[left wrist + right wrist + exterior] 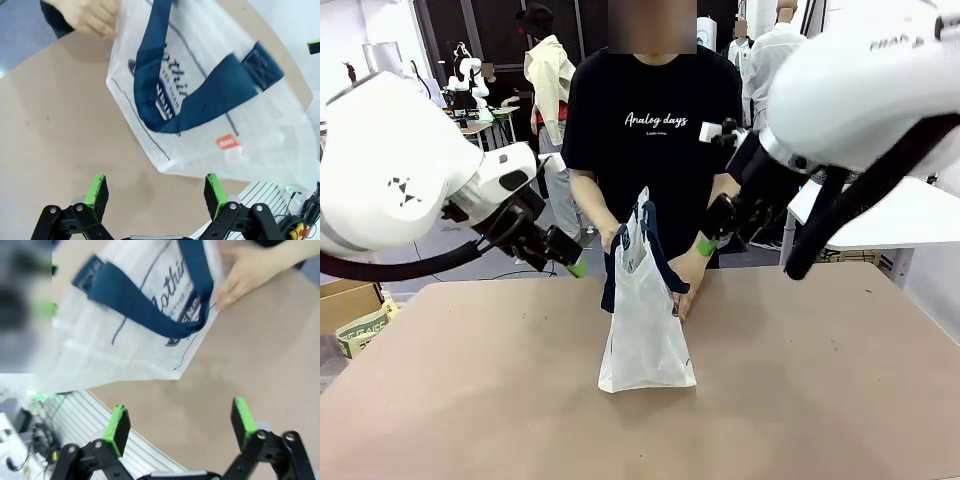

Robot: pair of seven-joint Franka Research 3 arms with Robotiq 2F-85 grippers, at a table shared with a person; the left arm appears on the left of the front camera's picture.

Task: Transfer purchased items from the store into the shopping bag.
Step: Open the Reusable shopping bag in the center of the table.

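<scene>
Green pads of my L gripper [155, 182] stand wide apart w/ nothing between them, in the air above the brown table [55, 130]. My R gripper [180, 410] is the same: jaws wide and empty. Under it is the table edge and a white ribbed thing [75, 415]; I cannot tell what this is.

Just beyond my fingers is the shopping bag [645, 335]. It stands upright on the table, approx. in the middle and toward the far side. My two grippers hang one at each side of it, apart from it. The plastic is milky, so the inside is hidden from me. A navy strap [200, 105] lies across the round logo [165, 107] and covers a part of it, so the lettering is cut off. The small red tag [226, 142] has print too small to read. The left part of my R wrist view is blurred.

At the far side, the person's hand [92, 17] touches the bag's upper edge and the other hand [240, 275] is at its side. Behind stands the person in a black T-shirt [650, 110] w/ white script.
</scene>
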